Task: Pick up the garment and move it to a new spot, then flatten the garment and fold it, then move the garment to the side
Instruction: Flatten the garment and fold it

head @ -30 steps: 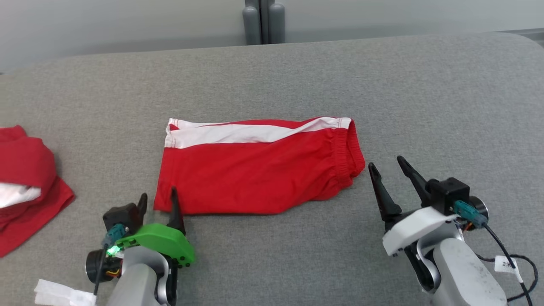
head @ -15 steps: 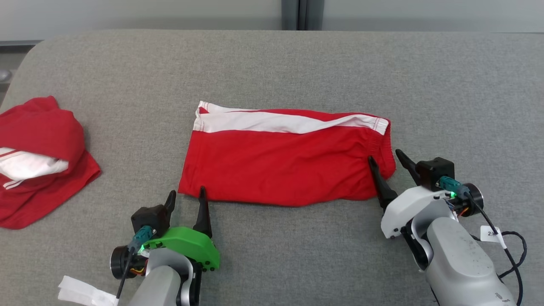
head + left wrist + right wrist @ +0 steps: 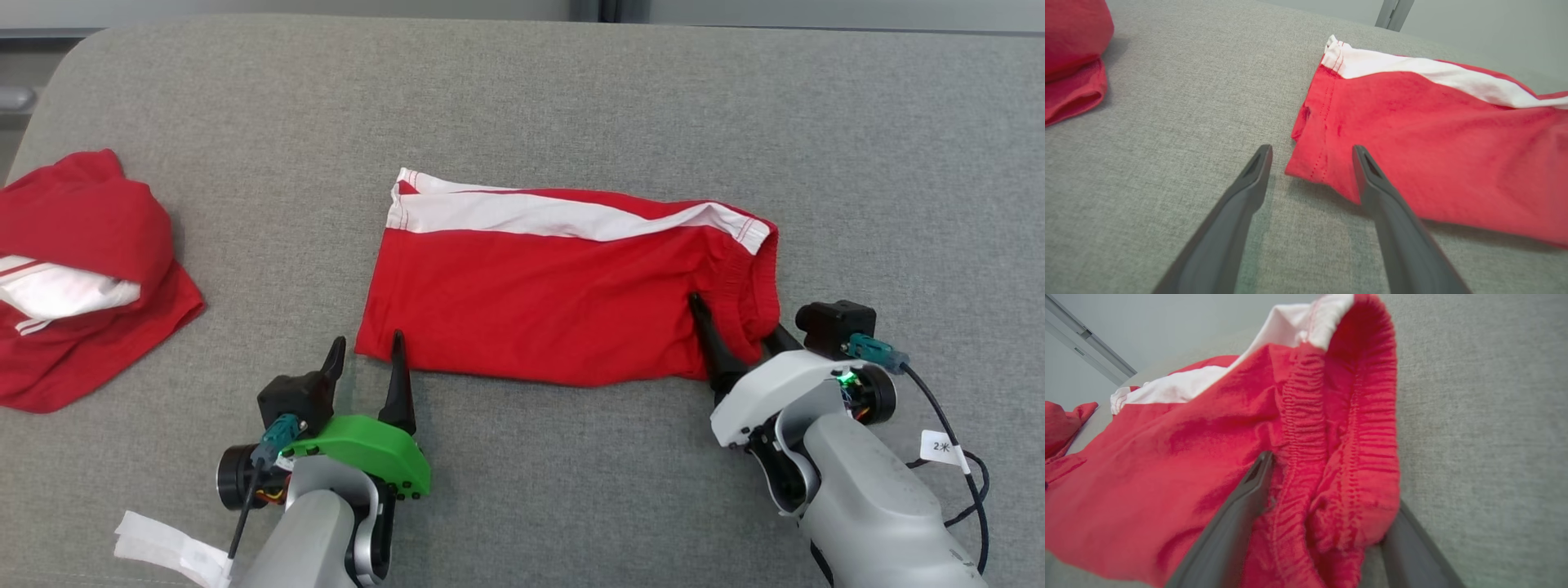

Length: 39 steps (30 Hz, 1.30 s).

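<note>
The garment [image 3: 563,294], red shorts with a white side stripe, lies flat on the grey table [image 3: 571,98]. My left gripper [image 3: 369,340] is open at its near left corner. In the left wrist view that hem corner [image 3: 1306,163] sits between the fingers of the left gripper [image 3: 1311,149], and the right finger overlaps the garment [image 3: 1433,134]. My right gripper [image 3: 735,314] is open around the elastic waistband end. In the right wrist view the garment [image 3: 1208,428] bunches between the jaws of the right gripper [image 3: 1327,473]. One finger [image 3: 1241,510] lies on top and the other is partly under the fabric.
A second red and white garment [image 3: 73,269] lies crumpled at the table's left edge, and shows as the second garment [image 3: 1069,61] in the left wrist view. Bare grey table lies behind and to the right of the shorts. A white tag [image 3: 163,551] hangs by my left arm.
The head camera has turned and tipped down, shifting the whole picture. My right gripper has moved from beside the garment onto its waistband end. The left gripper stays at the hem corner.
</note>
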Motion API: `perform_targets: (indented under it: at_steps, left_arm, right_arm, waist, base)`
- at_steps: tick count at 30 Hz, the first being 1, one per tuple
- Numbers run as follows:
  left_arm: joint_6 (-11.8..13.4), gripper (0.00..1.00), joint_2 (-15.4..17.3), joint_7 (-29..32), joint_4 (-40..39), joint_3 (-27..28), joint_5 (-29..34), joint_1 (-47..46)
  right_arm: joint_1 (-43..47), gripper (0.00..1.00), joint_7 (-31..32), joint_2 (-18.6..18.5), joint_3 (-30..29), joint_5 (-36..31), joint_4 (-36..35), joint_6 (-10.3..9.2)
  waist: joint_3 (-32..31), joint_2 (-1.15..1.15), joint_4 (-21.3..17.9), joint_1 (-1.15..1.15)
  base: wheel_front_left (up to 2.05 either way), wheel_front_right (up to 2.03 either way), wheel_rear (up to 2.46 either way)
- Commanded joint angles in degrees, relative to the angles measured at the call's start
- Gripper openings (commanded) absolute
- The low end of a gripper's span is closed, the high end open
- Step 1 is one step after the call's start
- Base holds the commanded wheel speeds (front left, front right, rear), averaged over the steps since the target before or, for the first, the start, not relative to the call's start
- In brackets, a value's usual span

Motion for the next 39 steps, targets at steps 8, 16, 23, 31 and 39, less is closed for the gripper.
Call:
perform_targets:
  at_steps: [8,16,23,31,39]
  left_arm:
    - [0.5,1.0,0.2,-0.2,-0.9,0.7,1.1,0.8]
    - [-0.1,1.0,0.2,-0.2,-0.9,0.4,1.1,2.3]
    - [-0.4,1.0,0.2,-0.2,-0.2,-0.9,0.2,3.3]
    - [0.1,1.0,0.2,-0.2,-0.2,-2.9,-1.9,4.2]
    - [0.0,1.0,0.2,-0.2,-0.1,-4.8,-2.5,4.4]
  right_arm:
    - [2.8,0.0,0.7,-0.7,-6.9,2.5,1.0,-0.05]
    - [4.9,0.0,0.5,-6.4,-16.5,1.4,-1.6,-0.06]
    - [3.9,0.0,0.5,-8.3,-19.8,-2.1,-3.4,-0.02]
    - [2.5,0.0,3.6,-2.4,-10.0,2.1,-12.3,-0.01]
    - [0.2,0.0,5.1,0.0,-3.8,-0.8,-10.7,0.0]
  waist:
    - [-0.4,0.0,-0.4,0.0]
    - [-2.4,0.0,-2.9,0.0]
    - [-4.0,0.0,-5.0,0.0]
    - [-5.3,0.0,-4.0,0.0]
    - [-5.5,0.0,1.9,0.0]
  base:
    - [0.0,0.0,0.0]
    - [0.0,0.0,0.0]
    - [0.0,0.0,0.0]
    - [0.0,0.0,0.0]
    - [0.0,0.0,0.0]
